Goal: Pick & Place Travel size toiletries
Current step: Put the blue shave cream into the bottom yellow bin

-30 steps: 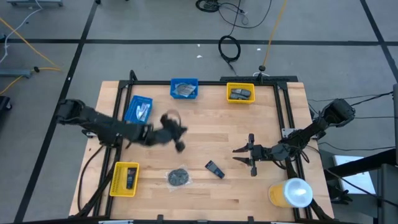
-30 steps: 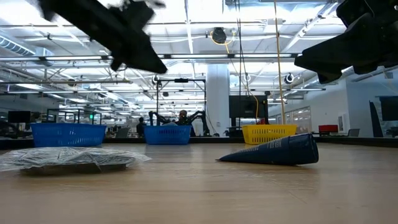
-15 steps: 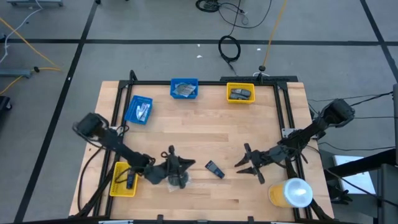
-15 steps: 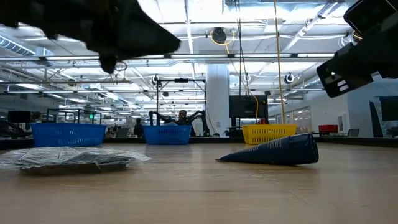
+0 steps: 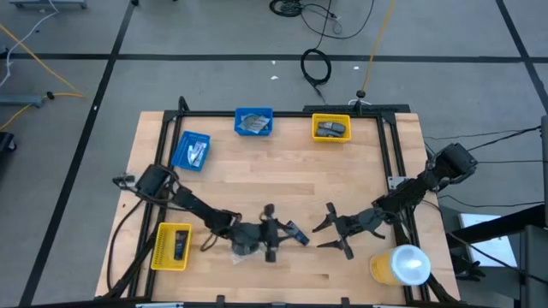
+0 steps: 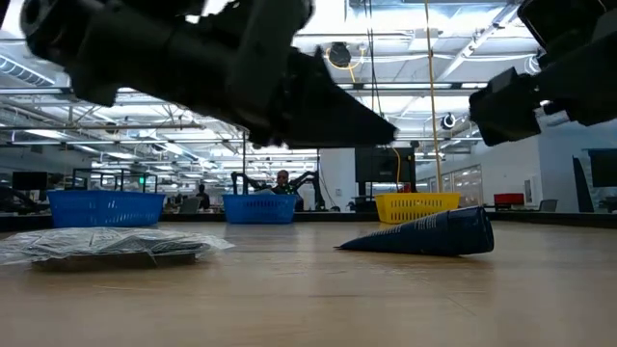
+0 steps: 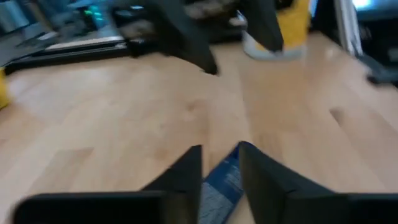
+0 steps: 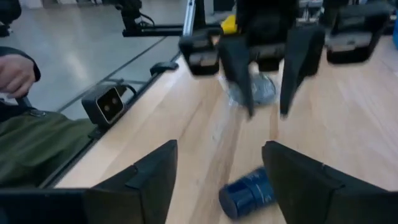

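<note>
Both claws, left (image 5: 272, 233) and right (image 5: 330, 229) (seemingly hovering), spread beside the dark tube (image 5: 296, 232).

Two blue bins (image 5: 254, 121) (image 5: 190, 151) and a yellow bin (image 5: 331, 127) are set along the table's (image 5: 282, 171) far side. Another yellow bin (image 5: 171, 246) is placed at the near left corner, a yellow-and-white cylinder (image 5: 401, 264) at the near right.

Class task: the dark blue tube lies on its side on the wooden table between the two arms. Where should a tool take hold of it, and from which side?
Probably across the round body of the dark blue tube, near its middle, coming from above. It lies flat on the table; the low view shows it tapering to a thin flat end, which offers little grip. The left tool is open beside it, the right tool open on its other side.
</note>
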Tool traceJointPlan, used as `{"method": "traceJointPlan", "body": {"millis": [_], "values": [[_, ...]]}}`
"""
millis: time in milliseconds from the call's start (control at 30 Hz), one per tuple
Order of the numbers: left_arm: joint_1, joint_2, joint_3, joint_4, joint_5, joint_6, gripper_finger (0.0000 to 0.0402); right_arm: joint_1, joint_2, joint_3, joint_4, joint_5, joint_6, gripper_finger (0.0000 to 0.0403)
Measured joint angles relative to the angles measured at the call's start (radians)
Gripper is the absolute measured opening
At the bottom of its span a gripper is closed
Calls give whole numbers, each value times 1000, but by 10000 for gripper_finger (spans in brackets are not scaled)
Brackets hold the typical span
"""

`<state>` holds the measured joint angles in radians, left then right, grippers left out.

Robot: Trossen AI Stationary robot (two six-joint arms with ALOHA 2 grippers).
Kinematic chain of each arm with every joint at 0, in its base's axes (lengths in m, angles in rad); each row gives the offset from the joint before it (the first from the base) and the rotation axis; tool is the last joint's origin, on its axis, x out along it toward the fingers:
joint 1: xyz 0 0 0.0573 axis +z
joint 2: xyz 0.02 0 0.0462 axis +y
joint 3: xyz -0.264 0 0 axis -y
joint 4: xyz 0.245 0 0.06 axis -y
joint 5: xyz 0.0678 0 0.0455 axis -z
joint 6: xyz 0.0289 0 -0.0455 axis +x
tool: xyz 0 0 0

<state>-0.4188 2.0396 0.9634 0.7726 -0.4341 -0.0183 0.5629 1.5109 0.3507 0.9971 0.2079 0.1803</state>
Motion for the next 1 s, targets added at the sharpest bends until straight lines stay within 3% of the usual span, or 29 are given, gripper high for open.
{"method": "traceJointPlan", "body": {"millis": [267,333,433,733,833,1000], "values": [[53,81,219,-324,162,15,268,2,-35,2,8,-3,-17,249],[78,114,274,-395,234,20,296,2,-36,3,6,-2,-16,249],[107,156,323,-455,259,16,317,2,-35,3,2,-2,-13,246],[125,183,340,-538,295,-36,315,2,-35,2,-9,-1,-10,243],[125,183,340,-554,317,-66,285,2,-35,2,-11,-1,-10,243],[121,183,340,-562,328,-117,200,2,-53,2,-16,-1,-13,242]]}}
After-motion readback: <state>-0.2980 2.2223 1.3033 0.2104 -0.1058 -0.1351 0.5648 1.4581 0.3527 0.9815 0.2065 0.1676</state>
